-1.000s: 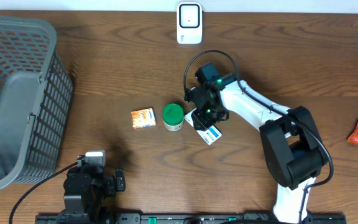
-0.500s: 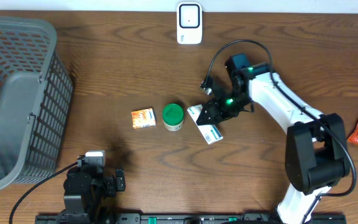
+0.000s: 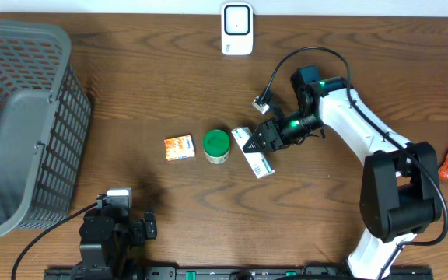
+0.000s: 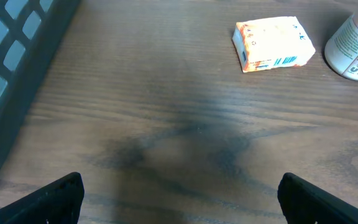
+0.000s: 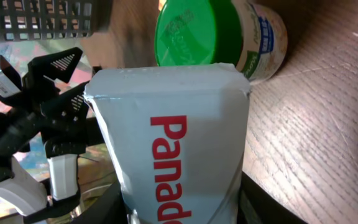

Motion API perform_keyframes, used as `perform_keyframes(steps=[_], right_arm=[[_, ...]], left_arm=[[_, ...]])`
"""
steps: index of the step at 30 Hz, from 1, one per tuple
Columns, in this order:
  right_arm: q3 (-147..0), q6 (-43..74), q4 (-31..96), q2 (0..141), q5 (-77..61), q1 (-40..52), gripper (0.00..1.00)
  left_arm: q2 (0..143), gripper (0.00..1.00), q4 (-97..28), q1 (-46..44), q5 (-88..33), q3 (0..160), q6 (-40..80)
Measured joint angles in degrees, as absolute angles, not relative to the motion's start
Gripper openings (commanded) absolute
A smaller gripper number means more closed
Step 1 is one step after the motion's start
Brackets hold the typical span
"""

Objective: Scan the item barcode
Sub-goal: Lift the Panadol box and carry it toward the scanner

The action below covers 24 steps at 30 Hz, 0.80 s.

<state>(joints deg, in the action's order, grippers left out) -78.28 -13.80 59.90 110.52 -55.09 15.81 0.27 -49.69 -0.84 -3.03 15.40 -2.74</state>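
Starting at lower left, the left claw (image 4: 182, 198) gapes empty, then come one orange box (image 3: 179, 147), one green-lidded jar (image 3: 216, 145) and one white box (image 3: 260, 164) clamped in the right claw (image 3: 253, 145), long axis slanting upper left to lower right, the one scanner (image 3: 237, 29) up-frame, nearest that arm.

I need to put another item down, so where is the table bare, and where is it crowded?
The brown wooden table is bare between the grey plastic basket and the small orange box, and from that row toward the black left arm. Crowded: the orange box, green-lidded jar and white medicine box in the right tool.
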Motion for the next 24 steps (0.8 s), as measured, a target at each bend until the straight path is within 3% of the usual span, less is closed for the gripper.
perform_keyframes(steps=[6,13,24], right_arm=[[-78.35,-12.05,49.95,110.52,-52.38,15.55,0.41],[-79.40,-3.70,38.87,110.52,-33.89,15.57,0.38],[-86.96,-6.52,26.22,110.52,-9.85,17.89,0.39]], left_arm=[[0.27,0.99,-49.69,-0.84,-3.03,15.40,-2.74],[0.27,0.99,-49.69,-0.84,-3.03,15.40,-2.74],[0.27,0.99,-49.69,-0.84,-3.03,15.40,-2.74]])
